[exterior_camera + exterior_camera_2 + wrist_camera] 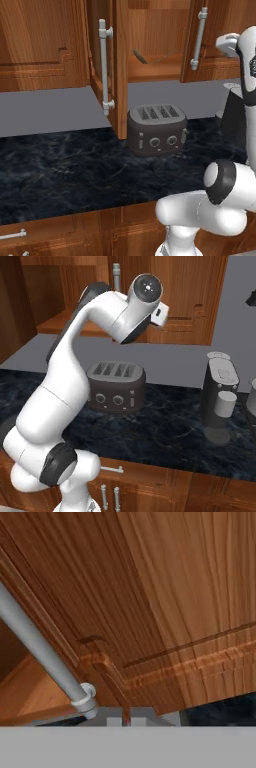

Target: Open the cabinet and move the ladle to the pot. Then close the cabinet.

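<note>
Now then, the cabinet (150, 40) stands partly open, its left door (117, 70) swung out edge-on toward us, and inside on the shelf lies the ladle (150, 59), thin curved handle arching up from the wood. By the look of it, that ladle is light, stiff and slick metal, with a handle slim enough to roll between the pads; I'd take it mid-handle, where the curve lifts it clear of the shelf. The right door (165, 602) is another matter: rigid, hinged, best worked by its long silver bar handle (42, 654).

And the gripper? Its fingers are clenched right down, nearly tip to tip. In the hand view the bar handle runs off to the left of centre, apparently not between the tips, so I judge the grip empty, though the fingertips themselves are hard to make out. The toaster (156, 128) sits on the dark counter (60, 170) below.
</note>
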You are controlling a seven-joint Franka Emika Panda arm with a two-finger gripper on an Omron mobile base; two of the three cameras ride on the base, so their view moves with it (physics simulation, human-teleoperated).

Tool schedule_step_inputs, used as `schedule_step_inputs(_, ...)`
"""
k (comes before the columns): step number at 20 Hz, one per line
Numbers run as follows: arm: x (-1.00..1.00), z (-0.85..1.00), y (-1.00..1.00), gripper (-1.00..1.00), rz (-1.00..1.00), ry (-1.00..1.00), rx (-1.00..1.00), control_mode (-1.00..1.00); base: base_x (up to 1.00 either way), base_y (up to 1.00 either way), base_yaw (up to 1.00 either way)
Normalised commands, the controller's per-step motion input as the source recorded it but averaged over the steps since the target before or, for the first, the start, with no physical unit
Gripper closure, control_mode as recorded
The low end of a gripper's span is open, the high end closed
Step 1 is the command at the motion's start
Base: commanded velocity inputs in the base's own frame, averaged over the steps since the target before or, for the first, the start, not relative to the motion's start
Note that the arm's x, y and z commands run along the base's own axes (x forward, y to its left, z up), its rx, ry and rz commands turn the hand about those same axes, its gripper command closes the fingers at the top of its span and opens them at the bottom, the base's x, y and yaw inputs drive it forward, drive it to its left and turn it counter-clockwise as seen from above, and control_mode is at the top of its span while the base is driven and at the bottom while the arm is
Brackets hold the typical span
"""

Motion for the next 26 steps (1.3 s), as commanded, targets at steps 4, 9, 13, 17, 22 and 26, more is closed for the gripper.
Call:
schedule_step_inputs(4, -0.68, -0.01, -0.91, 1.00, 0.00, -0.18, -0.01, -1.00, 0.00, 0.00, 0.00)
schedule_step_inputs(9, -0.64, -0.01, -0.25, 1.00, 0.00, -0.16, 0.00, -1.00, 0.00, 0.00, 0.00)
schedule_step_inputs(13, -0.83, 0.00, 0.42, 1.00, 0.00, -0.14, -0.01, -1.00, 0.00, 0.00, 0.00)
schedule_step_inputs(17, -0.54, 0.00, 0.86, 1.00, 0.00, -0.08, -0.05, -1.00, 0.00, 0.00, 0.00)
schedule_step_inputs(22, -0.02, 0.00, 1.00, 1.00, 0.00, -0.01, -0.08, -1.00, 0.00, 0.00, 0.00)
schedule_step_inputs(26, 0.24, -0.01, 1.00, 1.00, -0.02, 0.00, -0.09, -1.00, 0.00, 0.00, 0.00)
